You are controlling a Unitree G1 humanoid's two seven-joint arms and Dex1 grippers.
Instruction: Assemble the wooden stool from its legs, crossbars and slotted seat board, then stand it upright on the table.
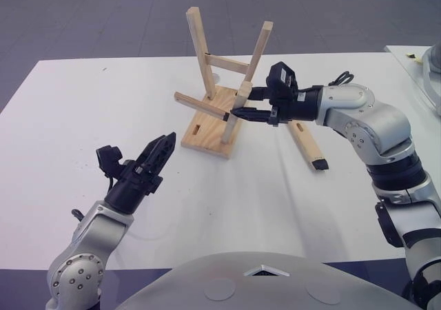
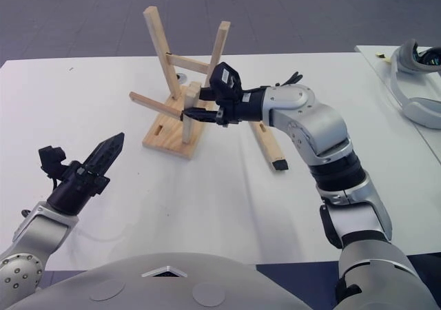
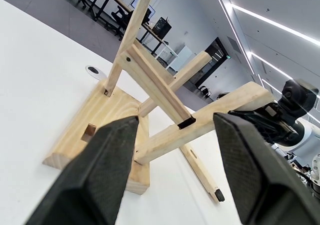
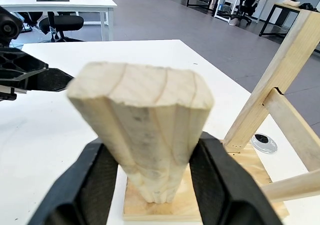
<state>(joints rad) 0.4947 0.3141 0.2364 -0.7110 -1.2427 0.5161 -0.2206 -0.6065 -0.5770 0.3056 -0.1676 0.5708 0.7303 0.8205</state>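
Flat on the white surface [image 1: 83,117], toward its far middle: the seat board [image 1: 210,134], slotted face up. Standing in it at the back: a left leg [image 1: 198,45] and a right leg [image 1: 258,48], close together low down, splayed apart at the top, tied by an upper crossbar [image 1: 227,63]. Lower down, a second crossbar [image 1: 200,105], jutting past the left leg toward the robot's left, dark-tipped end against the held leg [image 4: 142,125]. Impossible to tell whether seated in any slot.

Over the board's near right edge: the right gripper [image 1: 238,114], with jaws clenched on that third leg partway along its length, one on each side. Held tilted, lower end down at the board's near right edge, top leaning out to the right.

Under the right forearm, flat on the surface just beside the board and apart from it: a loose leg [image 1: 310,151], dark tip toward the robot.

Raised over the near left part of the surface: the left gripper [image 1: 167,142], well short of the board and pointing at it, with jaws parted and nothing between.

Behind the board, set into the surface: a round cable port [image 3: 93,70]. Off to the right, on a neighbouring table: a white headset [image 2: 413,83].
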